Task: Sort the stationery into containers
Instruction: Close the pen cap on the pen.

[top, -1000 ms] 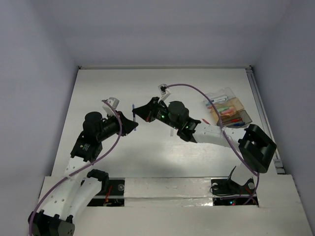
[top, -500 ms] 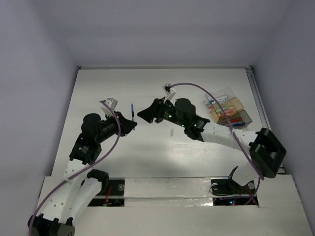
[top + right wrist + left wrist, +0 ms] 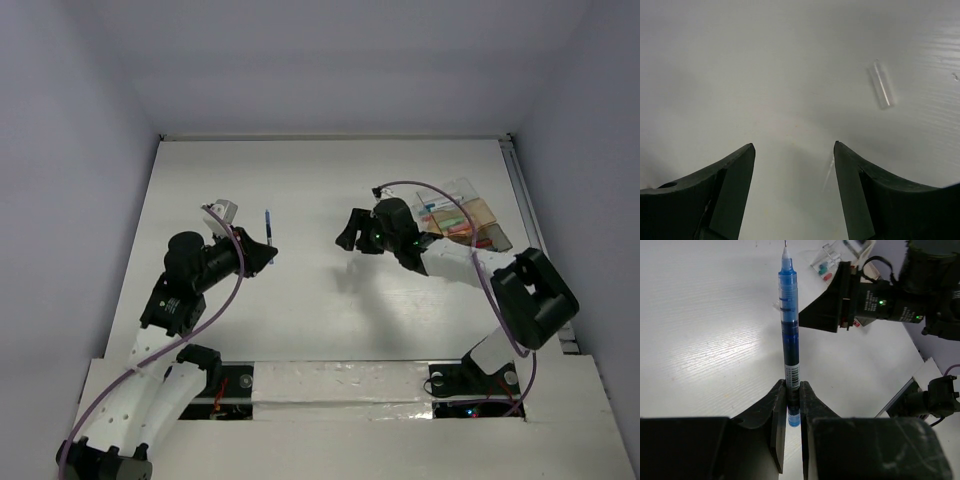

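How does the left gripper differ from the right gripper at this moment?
The left gripper is shut on a blue pen, whose tip points away from it; the right gripper is open and holds nothing. The left gripper is far from the containers; the right gripper is near them. Both are dark and hang over the white table.

White table [image 3: 300, 180], plain pale lavender walls [image 3: 330, 70] on three sides, soft light

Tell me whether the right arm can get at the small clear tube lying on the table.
Probably yes: the right gripper is open and empty, and the clear tube lies alone on bare table just beyond its fingertips.
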You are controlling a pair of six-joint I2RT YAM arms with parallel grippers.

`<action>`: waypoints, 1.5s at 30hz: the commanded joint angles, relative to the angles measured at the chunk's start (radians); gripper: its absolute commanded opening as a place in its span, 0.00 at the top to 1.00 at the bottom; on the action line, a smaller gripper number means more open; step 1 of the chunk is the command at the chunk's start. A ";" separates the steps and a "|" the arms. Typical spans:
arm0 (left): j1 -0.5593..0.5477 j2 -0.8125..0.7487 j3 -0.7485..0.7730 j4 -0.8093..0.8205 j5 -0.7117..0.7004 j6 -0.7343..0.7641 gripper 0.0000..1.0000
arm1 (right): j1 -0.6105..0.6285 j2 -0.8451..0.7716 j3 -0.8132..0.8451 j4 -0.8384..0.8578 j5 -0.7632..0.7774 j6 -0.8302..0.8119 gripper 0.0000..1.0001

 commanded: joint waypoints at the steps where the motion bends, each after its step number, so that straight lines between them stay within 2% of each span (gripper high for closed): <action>1: -0.010 -0.013 0.009 0.028 -0.003 0.014 1.00 | -0.014 0.075 0.067 -0.052 0.023 -0.041 0.30; 8: -0.019 -0.020 0.012 0.022 -0.011 0.019 1.00 | -0.078 0.222 0.122 -0.048 0.008 -0.036 0.30; 16: -0.038 -0.019 0.018 0.010 -0.030 0.024 1.00 | -0.134 0.301 0.157 -0.035 0.021 -0.022 0.30; 20: -0.047 -0.020 0.020 0.005 -0.037 0.025 1.00 | -0.143 0.313 0.205 -0.094 0.083 -0.060 0.30; 33: -0.076 -0.028 0.026 -0.002 -0.057 0.028 1.00 | -0.152 0.396 0.390 -0.238 0.098 -0.134 0.30; 38: -0.076 -0.025 0.026 -0.004 -0.061 0.028 1.00 | -0.152 0.307 0.352 -0.254 0.152 -0.145 0.34; 41: -0.076 -0.023 0.028 -0.004 -0.066 0.030 1.00 | -0.152 0.223 0.279 -0.251 0.112 -0.154 0.34; 43: -0.076 -0.022 0.028 -0.002 -0.064 0.030 1.00 | -0.152 0.189 0.245 -0.260 0.000 -0.152 0.32; 45: -0.076 -0.022 0.026 -0.004 -0.067 0.030 1.00 | -0.141 0.175 0.226 -0.243 -0.041 -0.149 0.31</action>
